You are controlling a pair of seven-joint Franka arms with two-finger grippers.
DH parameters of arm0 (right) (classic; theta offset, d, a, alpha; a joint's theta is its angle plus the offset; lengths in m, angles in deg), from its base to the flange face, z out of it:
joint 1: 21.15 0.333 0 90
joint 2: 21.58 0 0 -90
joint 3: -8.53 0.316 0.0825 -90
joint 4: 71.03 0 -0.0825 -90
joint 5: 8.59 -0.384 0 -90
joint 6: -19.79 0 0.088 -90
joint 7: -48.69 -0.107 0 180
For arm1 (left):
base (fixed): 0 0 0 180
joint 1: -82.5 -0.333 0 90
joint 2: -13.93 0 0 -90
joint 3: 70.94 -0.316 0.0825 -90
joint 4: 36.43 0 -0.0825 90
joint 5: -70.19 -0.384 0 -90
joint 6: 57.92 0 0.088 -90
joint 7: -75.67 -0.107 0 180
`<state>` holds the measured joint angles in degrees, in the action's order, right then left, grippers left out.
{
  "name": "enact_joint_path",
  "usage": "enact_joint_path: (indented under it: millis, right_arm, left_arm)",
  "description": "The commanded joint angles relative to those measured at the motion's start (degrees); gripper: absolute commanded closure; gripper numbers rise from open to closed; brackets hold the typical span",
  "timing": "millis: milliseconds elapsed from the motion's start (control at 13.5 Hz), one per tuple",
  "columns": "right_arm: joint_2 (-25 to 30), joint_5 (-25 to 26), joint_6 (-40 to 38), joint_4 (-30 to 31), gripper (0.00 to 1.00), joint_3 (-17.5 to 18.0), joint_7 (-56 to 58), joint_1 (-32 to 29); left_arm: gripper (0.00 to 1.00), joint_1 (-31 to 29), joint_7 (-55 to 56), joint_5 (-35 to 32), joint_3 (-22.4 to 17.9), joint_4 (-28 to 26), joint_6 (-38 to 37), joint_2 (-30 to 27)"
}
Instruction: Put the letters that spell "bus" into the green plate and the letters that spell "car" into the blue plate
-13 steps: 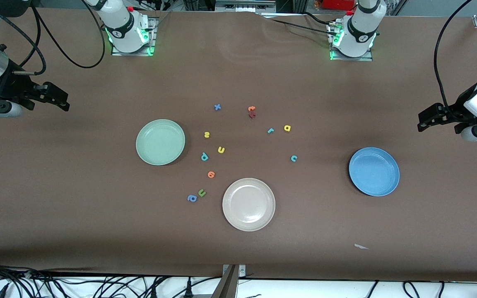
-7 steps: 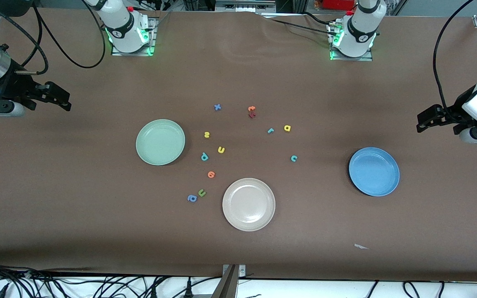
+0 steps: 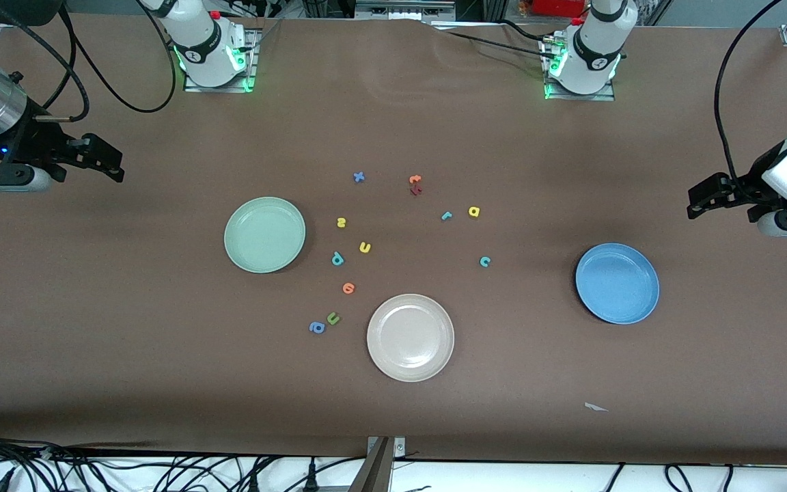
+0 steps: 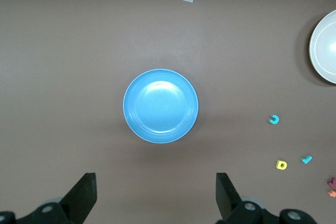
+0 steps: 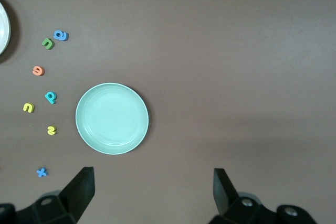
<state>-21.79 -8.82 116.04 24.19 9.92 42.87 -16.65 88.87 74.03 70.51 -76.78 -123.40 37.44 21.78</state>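
While both arms hang up in the air at their own ends of the table, none of the letters sits in a plate. The left gripper (image 3: 697, 199) is over bare table near the blue plate (image 3: 617, 283), jaws released and holding nothing; in the left wrist view its two fingers (image 4: 84, 195) stand wide apart with the blue plate (image 4: 160, 106) between them further out. The right gripper (image 3: 103, 162) is over bare table at the right arm's end, jaws likewise spread and empty, with the green plate (image 5: 112, 118) framed between its fingers (image 5: 81, 184). The green plate (image 3: 264, 234) has the teal "b" (image 3: 337, 258), yellow "u" (image 3: 365, 247) and yellow "s" (image 3: 341, 222) lying close together just beside it, on the side toward the left arm's end. The teal "c" (image 3: 484, 261), yellow "a" (image 3: 474, 212) and teal "r" (image 3: 446, 216) lie loosely grouped between the table's middle and the blue plate. A cream-white plate (image 3: 410, 337) sits nearer the front camera, with an orange letter (image 3: 348, 288), a green "u" (image 3: 333, 318) and a blue "a" (image 3: 316, 327) near it. A blue "x" (image 3: 359, 177) and an orange-and-red pair of letters (image 3: 415, 184) lie farther from the camera.
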Motion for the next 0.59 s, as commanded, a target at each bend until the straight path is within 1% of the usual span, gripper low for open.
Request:
enact_joint_path:
  millis: [0,520]
  right_arm:
    - [-0.4,0.3,-0.4,-1.1,0.0,-0.1,0.0,0.3]
    - [-0.6,0.4,-0.5,-0.9,0.0,-0.1,0.1,0.4]
  left_arm:
    - [0.0,0.0,-1.3,0.2,-0.1,0.0,0.4,-0.1]
    - [0.0,0.0,-1.3,0.2,-0.1,0.0,0.3,-0.1]
